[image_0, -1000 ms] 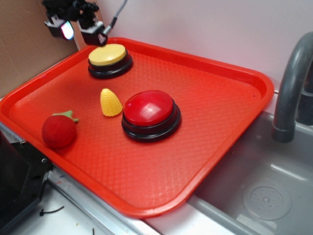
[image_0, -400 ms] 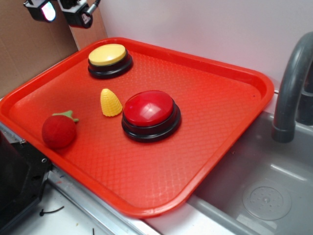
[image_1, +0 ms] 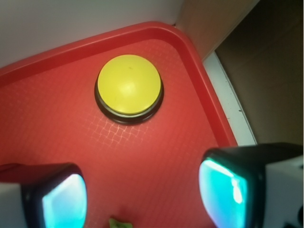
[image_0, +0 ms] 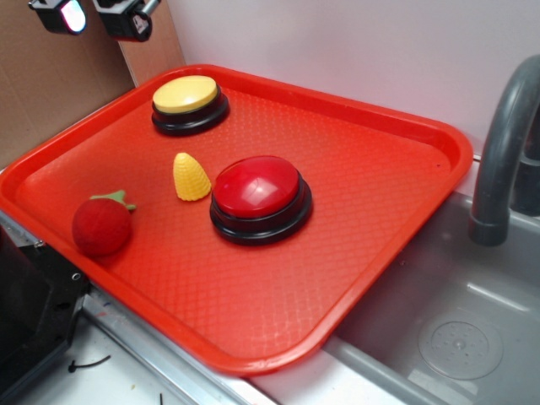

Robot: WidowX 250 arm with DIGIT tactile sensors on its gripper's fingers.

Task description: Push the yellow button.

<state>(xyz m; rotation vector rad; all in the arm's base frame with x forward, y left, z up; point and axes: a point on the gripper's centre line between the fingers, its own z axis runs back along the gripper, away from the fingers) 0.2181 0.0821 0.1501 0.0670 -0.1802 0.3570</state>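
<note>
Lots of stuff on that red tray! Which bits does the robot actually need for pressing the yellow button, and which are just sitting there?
Needed: yellow button, gripper.
Just lying about: red button, corn toy, strawberry toy. The tray only carries them.

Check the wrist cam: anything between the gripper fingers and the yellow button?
Nothing. In the wrist view only bare red tray lies between the gripper and the yellow button.

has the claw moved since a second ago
Yes. In the exterior view the claw has risen up and left, away from the yellow button, which stays put on the tray.
</note>
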